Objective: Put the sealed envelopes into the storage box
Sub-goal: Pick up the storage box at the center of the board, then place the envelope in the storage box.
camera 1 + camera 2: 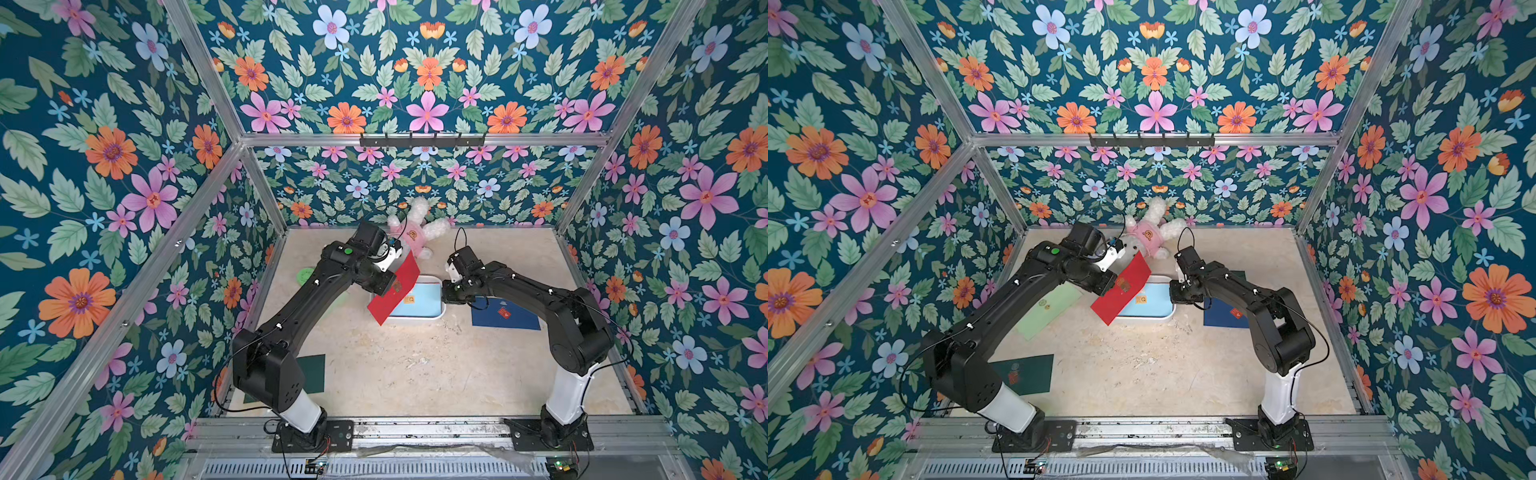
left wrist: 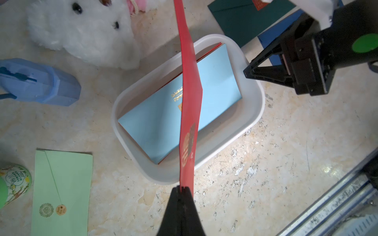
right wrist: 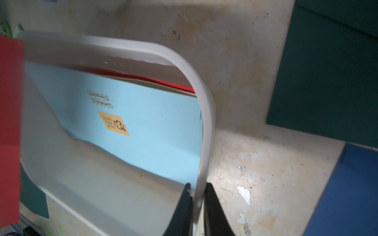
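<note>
My left gripper (image 2: pixel 182 187) is shut on the edge of a red envelope (image 1: pixel 395 291), which hangs tilted over the left part of the white storage box (image 1: pixel 419 318). Inside the box lies a light blue envelope (image 2: pixel 155 122) on top of another red one (image 3: pixel 163 81). At the box's right end, my right gripper (image 3: pixel 198 188) is shut on the rim (image 3: pixel 143 49), one finger inside the wall and one outside. A navy envelope (image 1: pixel 505 313) and a dark green one (image 3: pixel 327 81) lie right of the box. A light green envelope (image 1: pixel 1050 309) lies to its left, and another dark green one (image 1: pixel 1025 372) sits at the front left.
A white plush rabbit (image 1: pixel 415 232) lies behind the box at the back wall. A small green-lidded jar (image 2: pixel 12 183) and a blue plastic object (image 2: pixel 38 81) sit on the left side. The metal frame rail (image 1: pixel 415 432) runs along the front edge.
</note>
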